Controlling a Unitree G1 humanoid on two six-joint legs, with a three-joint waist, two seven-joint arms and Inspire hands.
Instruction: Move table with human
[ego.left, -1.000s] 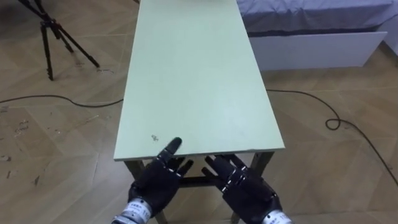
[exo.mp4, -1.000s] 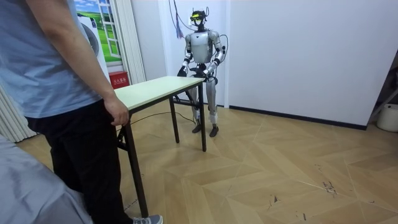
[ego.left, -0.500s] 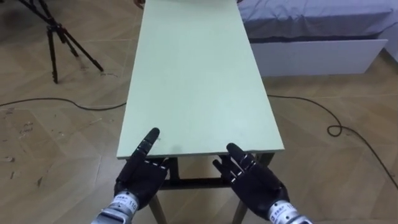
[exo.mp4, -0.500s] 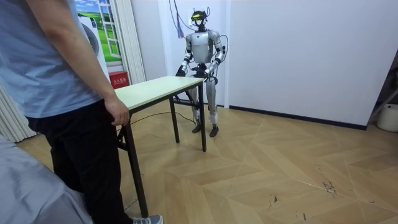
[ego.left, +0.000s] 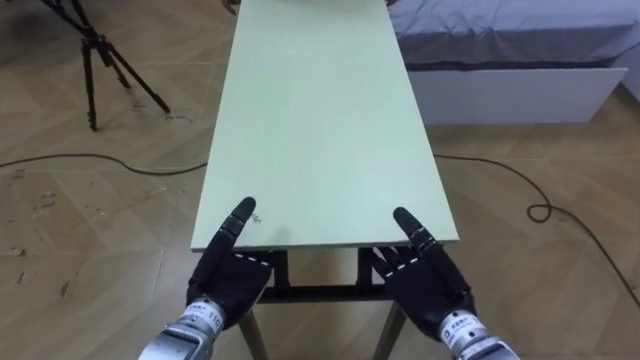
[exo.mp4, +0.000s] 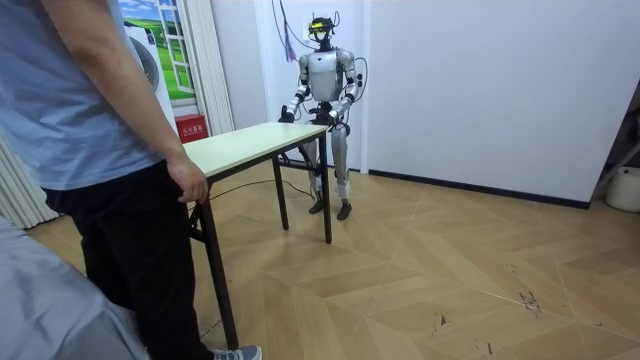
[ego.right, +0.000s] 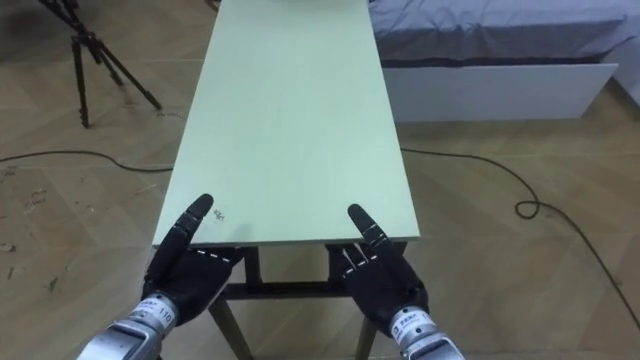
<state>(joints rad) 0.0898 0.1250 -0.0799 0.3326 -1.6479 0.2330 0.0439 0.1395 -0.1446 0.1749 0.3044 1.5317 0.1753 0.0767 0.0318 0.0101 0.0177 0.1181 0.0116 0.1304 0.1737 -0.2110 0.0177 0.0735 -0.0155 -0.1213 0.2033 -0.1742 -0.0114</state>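
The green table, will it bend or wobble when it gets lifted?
Probably stiff: the table has a flat, hard-looking top. It's long on thin legs, so it might tilt if one end rises first.

Left hand (ego.right: 190, 278), right hand (ego.right: 380, 280) — at table (ego.right: 290, 120) end

One table (ego.left: 320, 120) standing, two robot hands showing, left hand (ego.left: 232, 278) and right hand (ego.left: 430, 282), one person (exo.mp4: 95, 150) standing, one tripod (ego.left: 98, 55), one bed (ego.left: 510, 45).
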